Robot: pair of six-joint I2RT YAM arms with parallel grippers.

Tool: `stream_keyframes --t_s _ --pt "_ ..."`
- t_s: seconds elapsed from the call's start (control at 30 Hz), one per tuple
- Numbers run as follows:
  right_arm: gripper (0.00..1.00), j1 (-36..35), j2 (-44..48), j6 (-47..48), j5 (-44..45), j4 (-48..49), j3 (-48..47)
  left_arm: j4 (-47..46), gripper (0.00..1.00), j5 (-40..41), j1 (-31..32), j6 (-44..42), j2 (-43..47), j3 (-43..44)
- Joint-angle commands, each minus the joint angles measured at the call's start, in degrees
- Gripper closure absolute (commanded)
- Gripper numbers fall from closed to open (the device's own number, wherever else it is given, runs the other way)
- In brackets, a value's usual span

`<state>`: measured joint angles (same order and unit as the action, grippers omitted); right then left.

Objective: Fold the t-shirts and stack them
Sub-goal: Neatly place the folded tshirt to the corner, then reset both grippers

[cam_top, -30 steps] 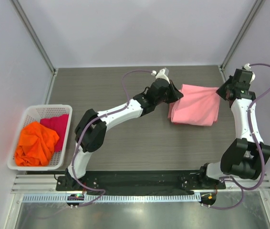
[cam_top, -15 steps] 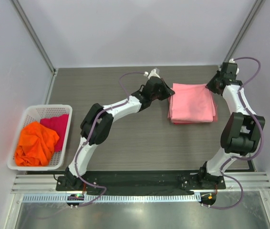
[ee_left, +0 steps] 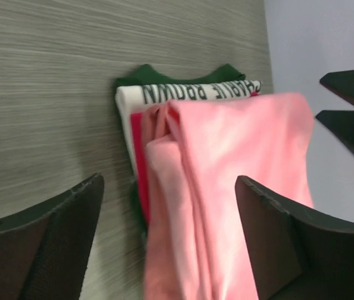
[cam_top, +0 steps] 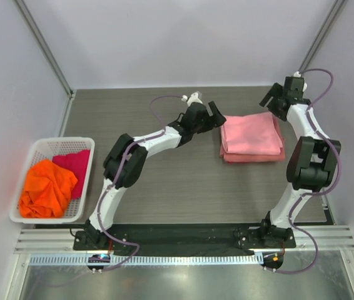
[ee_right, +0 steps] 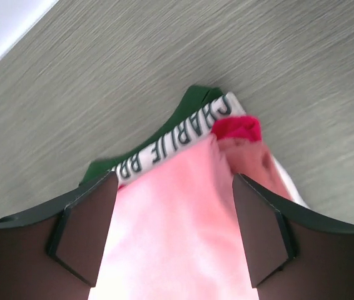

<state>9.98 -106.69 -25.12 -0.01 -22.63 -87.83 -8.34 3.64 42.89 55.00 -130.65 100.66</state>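
A folded light pink t-shirt [cam_top: 252,135] lies on top of a stack at the far right of the table. In the left wrist view the pink t-shirt [ee_left: 227,181] covers a red layer [ee_left: 139,150], a white lettered layer [ee_left: 189,92] and a green one [ee_left: 164,74]. My left gripper [cam_top: 215,117] hangs open at the stack's left edge, holding nothing. At the stack's far right corner my right gripper [cam_top: 271,100] stands open over the pink t-shirt [ee_right: 171,244]. An orange t-shirt [cam_top: 47,187] and a magenta t-shirt [cam_top: 75,162] lie crumpled in the basket.
The white lattice basket [cam_top: 50,141] stands at the table's left edge. Grey walls and metal posts close the back and both sides. Both arms stretch far across the table, the right arm running along the right wall.
Both grippers have opened and let go of the pink t-shirt, which now lies folded flat on the stack. Both arms have moved left and down.
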Motion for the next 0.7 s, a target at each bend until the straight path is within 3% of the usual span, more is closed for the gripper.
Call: stream_keyframes --t_s 0.0,0.1,0.17,0.27,0.4,0.47,0.6,0.67 --pt "0.2 -5.39 13.32 3.49 5.45 0.49 2.64 1.39 0.11 5.93 -0.53 -7.27 14.96 -7.8" --pt "0.2 -9.61 20.0 4.9 10.55 -1.27 7.39 5.06 0.01 9.27 -0.62 -10.61 24.19 -15.99" --pt "0.21 -12.15 22.92 5.26 10.65 -1.36 10.21 8.06 0.0 12.09 -0.71 -12.9 30.35 -18.73" --pt "0.28 -15.33 28.37 5.08 5.65 -0.66 16.1 12.9 0.0 12.36 -1.58 -14.74 37.99 -24.88" --pt "0.29 -22.53 35.05 5.09 1.86 2.14 25.66 19.3 0.0 15.42 -2.55 -15.8 48.1 -33.67" --pt "0.23 -27.61 39.87 4.3 1.86 5.31 29.72 20.46 0.0 17.36 -2.55 -15.98 54.75 -41.11" --pt "0.03 -35.54 48.06 3.94 6.41 12.16 45.24 20.73 0.01 22.62 -2.64 -16.59 67.23 -56.07" --pt "0.0 -38.09 50.35 3.77 7.74 16.38 50.28 21.25 0.0 24.3 -2.64 -17.03 72.18 -63.78"
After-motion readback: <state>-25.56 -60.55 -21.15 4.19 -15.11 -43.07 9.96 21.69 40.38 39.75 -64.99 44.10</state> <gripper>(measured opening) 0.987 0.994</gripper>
